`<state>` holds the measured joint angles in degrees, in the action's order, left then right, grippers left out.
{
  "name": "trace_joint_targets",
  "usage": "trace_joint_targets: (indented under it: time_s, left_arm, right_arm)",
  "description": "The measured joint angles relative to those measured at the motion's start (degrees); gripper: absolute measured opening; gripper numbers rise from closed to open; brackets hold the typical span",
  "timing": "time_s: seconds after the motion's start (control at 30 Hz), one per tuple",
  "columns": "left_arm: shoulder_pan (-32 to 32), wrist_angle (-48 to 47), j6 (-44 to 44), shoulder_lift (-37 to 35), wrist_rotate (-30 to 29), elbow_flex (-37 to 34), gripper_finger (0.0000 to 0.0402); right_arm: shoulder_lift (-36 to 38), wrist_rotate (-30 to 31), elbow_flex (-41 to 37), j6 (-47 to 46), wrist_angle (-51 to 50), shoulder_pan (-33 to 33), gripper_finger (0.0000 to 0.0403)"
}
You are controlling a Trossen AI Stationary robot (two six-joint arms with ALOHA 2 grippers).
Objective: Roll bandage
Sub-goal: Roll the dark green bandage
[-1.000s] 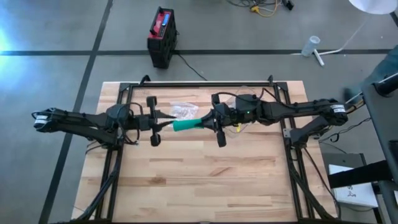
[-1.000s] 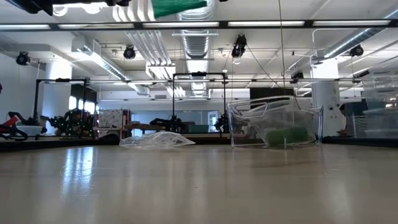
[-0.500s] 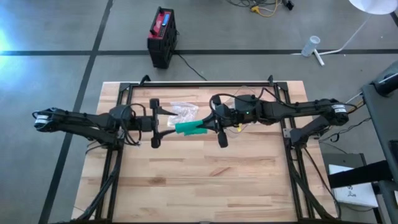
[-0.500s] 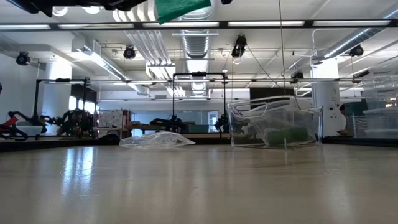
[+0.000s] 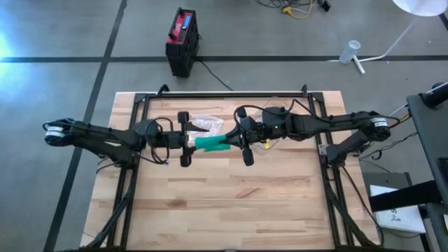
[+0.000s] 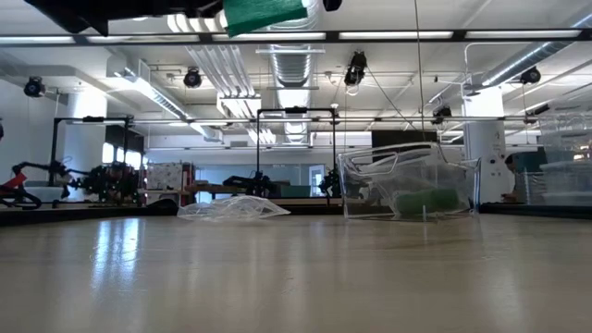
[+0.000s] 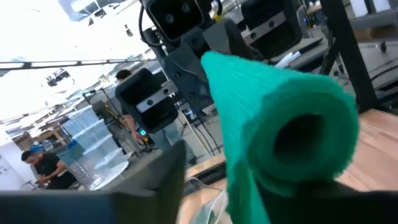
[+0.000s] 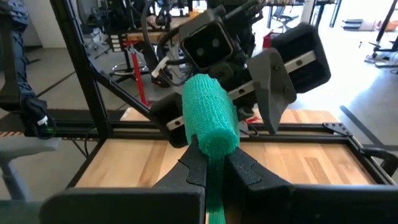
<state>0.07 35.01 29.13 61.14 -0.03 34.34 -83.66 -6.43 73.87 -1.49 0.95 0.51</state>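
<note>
High view had both arms meeting over the far half of the wooden table point(image 5: 231, 203), with the green bandage roll point(image 5: 208, 143) strung in the air between them. The right gripper point(image 8: 214, 163) was pinched shut on the bandage's loose tail, seemingly to anchor it while the roll was turned. The left gripper point(image 5: 186, 141) sat right at the roll's other end, its fingers apart around the roll; whether they actually gripped could not be told. From the left wrist camera the roll's hollow core faced straight in, close up. The low camera showed the bandage well above the tabletop, so there was room underneath. A crumpled clear plastic bag point(image 5: 206, 124) lay just behind the grippers, and a clear plastic container point(image 6: 409, 183) sat to the right of it.
</note>
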Motion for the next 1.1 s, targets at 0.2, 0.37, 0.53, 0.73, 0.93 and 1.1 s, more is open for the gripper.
trace_joint_targets:
  time_s: [0.2, 0.37, 0.53, 0.73, 0.93, 1.1]
  left_arm:
    - [0.05, -0.28, -0.01, 2.53, 0.02, 2.04, 0.0019]
    - [0.05, -0.52, -0.67, 3.05, -2.32, 2.54, 0.0005]
    - [0.05, -1.85, -0.71, 1.43, -6.58, 2.24, 0.0001]
    - [-0.02, -4.18, -1.06, -1.8, -6.38, 1.89, 0.0]
    - [0.03, -5.01, -2.59, -3.21, -2.15, 2.12, 0.0]
    - [0.06, -4.74, -4.35, -2.23, -2.38, 2.21, 0.0]
  right_arm:
    - [-0.04, -0.01, -0.02, 0.07, 1.11, 0.0, 0.0009]
    - [-0.04, -0.01, -0.02, 0.37, 0.96, 0.0, 0.0009]
    - [-0.04, 0.28, -0.02, 8.07, 0.66, 0.85, 0.0009]
    - [-0.06, 2.31, -0.04, 24.47, 1.87, 3.21, 0.0009]
    - [-1.72, 3.65, -0.07, 30.22, 2.2, 3.87, 0.0009]
    - [-2.46, 4.12, -0.07, 33.05, 2.39, 3.75, 0.0009]
